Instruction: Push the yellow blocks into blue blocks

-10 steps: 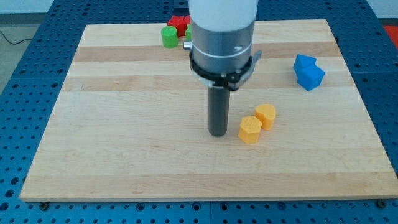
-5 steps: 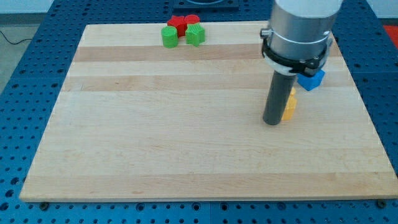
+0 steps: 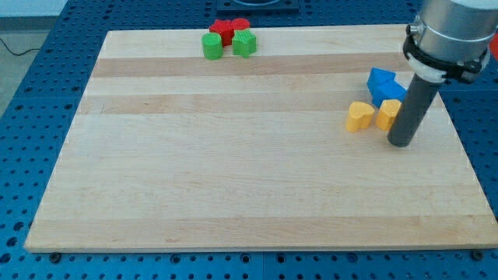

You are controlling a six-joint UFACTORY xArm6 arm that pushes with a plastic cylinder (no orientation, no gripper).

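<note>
one yellow block (image 3: 373, 115) now against blue blocks (image 3: 384, 85)

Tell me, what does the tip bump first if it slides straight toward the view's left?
Probably the yellow block just up-left of my tip; the other yellow block comes after. Depth is unclear, so my tip might slip below both.

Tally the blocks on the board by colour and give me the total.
Yellow blocks: 2
Blue blocks: 2
Green blocks: 2
Red blocks: 2
Total: 8
</note>
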